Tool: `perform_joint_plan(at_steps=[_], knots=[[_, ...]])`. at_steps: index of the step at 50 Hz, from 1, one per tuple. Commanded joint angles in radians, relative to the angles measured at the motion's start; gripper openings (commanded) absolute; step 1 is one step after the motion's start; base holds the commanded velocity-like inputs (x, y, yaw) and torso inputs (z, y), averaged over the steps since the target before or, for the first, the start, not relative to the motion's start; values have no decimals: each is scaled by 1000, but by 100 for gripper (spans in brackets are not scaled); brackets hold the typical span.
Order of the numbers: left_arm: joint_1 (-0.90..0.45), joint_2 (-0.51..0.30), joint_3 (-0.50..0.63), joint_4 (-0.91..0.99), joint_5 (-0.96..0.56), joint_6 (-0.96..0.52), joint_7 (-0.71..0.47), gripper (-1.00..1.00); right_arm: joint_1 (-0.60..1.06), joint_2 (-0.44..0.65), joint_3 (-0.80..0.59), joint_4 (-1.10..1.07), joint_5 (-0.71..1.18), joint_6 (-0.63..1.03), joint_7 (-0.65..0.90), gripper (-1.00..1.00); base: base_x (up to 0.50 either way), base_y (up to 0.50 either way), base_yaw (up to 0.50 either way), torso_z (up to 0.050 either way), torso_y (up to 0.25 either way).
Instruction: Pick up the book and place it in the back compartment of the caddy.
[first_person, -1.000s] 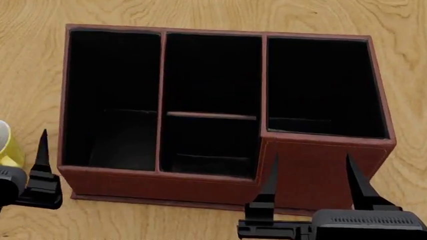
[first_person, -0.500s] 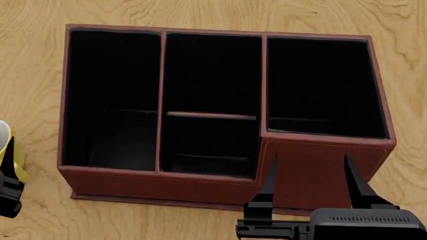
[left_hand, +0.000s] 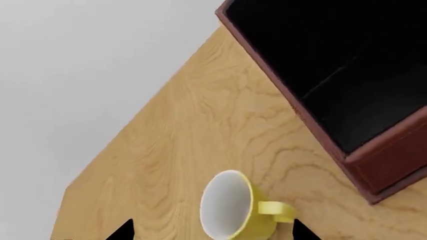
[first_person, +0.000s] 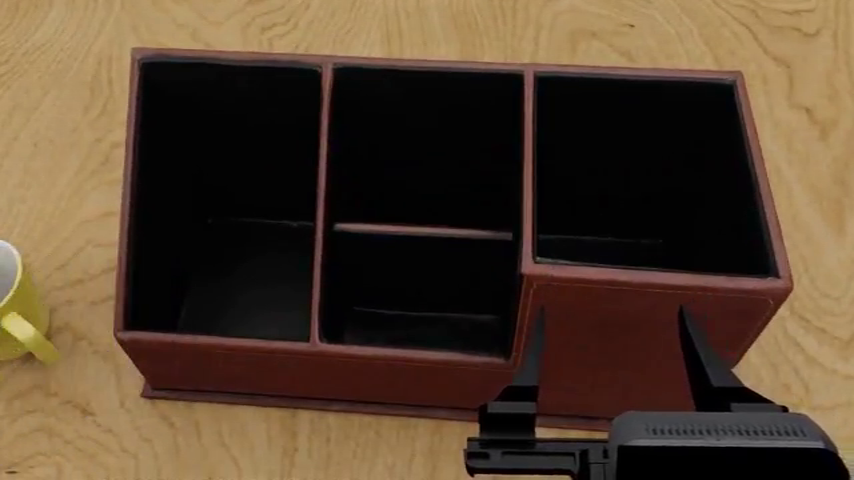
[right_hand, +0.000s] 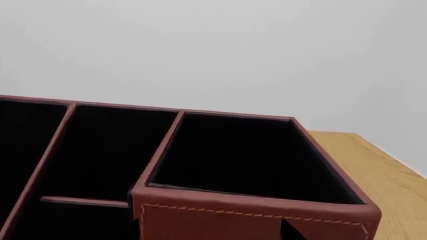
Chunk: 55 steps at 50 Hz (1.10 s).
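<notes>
My main worry is that I cannot see the book in any view, so any move from here starts blind. It is not in the caddy (first_person: 334, 372), whose sections all show black and bare, and it is not on the bench (first_person: 400, 25) around it.

The second risk is the mug (left_hand: 230, 210). The left claw (left_hand: 212, 232) has its two tips spread wide with the mug between them and just ahead. If I shut it or push forward carelessly, I'd grab or tip the wrong thing. This claw is out of the head view, so I only have its wrist camera to steer by.

The third risk is the right claw (first_person: 614, 375). Its jaws are apart and holding nothing, pointing forward, with the caddy's near wall right in front of the tips. A forward push would likely shove the caddy and shift my target. That target, the back compartment (first_person: 416, 295), I take to be the small section ahead and to the left of this claw, bounded by the low crossbar (first_person: 422, 232).

I'd back both arms off and look around for the book first.
</notes>
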<state>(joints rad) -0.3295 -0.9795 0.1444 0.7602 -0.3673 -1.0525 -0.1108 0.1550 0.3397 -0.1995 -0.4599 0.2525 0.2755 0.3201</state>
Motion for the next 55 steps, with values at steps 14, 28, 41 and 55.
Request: perform_joint_plan(at_steps=[14, 28, 41, 55], knots=[[-70, -114, 84, 89, -23, -176, 54, 100, 7, 4, -6, 12, 7, -6, 2, 100, 0, 0, 0, 0, 0], [-39, -154, 107, 37, -19, -134, 83, 100, 12, 5, -13, 10, 9, -4, 5, 100, 0, 0, 0, 0, 0], [-2, -179, 112, -22, -11, -132, 83, 100, 17, 4, -20, 23, 12, -11, 3, 100, 0, 0, 0, 0, 0], [11, -173, 133, -111, 11, -81, 88, 100, 22, 6, -26, 31, 13, -12, 5, 100, 0, 0, 0, 0, 0]])
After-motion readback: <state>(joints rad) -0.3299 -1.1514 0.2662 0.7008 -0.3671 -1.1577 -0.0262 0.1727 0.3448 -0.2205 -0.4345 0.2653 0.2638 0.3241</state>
